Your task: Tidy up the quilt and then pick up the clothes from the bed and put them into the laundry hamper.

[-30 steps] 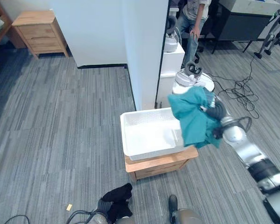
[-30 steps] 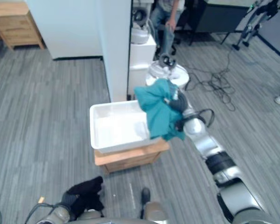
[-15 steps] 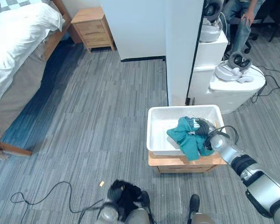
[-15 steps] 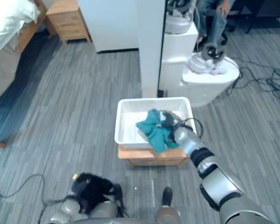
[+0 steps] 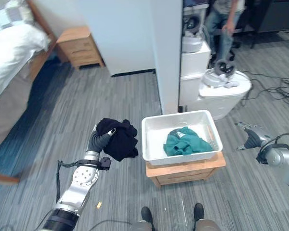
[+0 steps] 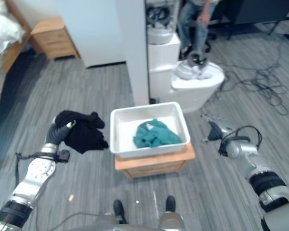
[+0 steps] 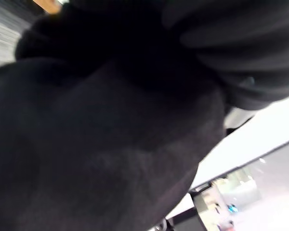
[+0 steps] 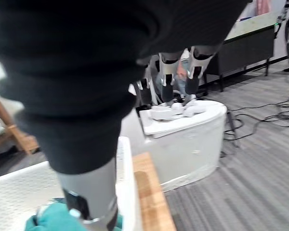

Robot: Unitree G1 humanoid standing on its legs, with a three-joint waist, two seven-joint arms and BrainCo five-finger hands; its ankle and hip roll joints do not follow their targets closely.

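The robot's left hand is raised beside the white laundry hamper, its fingers curled into a bunched black garment that billows out past the fingertips toward the hamper's near wall, close to it but not yet over the rim. In the left wrist view the black cloth swallows nearly everything beyond the hand, so the fingers themselves are buried in it. The teal garment already lies crumpled inside the hamper, which sits on a low wooden stand. The right hand hangs well off to the far side of the hamper, fingers loose and spread, holding nothing; its wrist view shows straight fingers with a white rounded unit beyond them. From where I stand, that black piece looks light and thoroughly limp: it will sag and trail from whatever point is pinched, and loose folds hanging below the fingers could catch on the rim as it passes over. The sensible hold is what it seems to have, a fistful through the thick middle of the bundle rather than an edge, so little dangles. It isn't fragile or slick, so a firm squeeze costs nothing. I'd judge it needs lifting clear above the rim before the fingers let go, so the bundle drops beside the teal one.
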